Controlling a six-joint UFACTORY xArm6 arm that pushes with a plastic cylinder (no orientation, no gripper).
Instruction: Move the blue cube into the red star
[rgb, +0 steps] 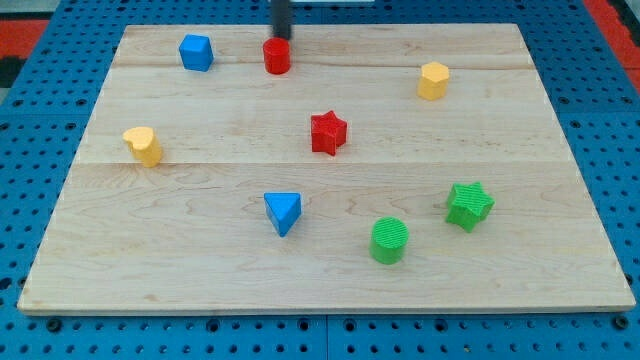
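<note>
The blue cube (196, 52) sits near the view's top left of the wooden board (520, 280). The red star (328, 132) lies near the board's middle, well to the right of and below the cube. My tip (281, 37) is at the view's top, just above a red cylinder (277, 56) and to the right of the blue cube, apart from it.
A yellow hexagonal block (433, 80) is at the upper right and a yellow heart-like block (143, 145) at the left. A blue triangle (283, 212), a green cylinder (389, 240) and a green star (469, 205) lie in the lower half.
</note>
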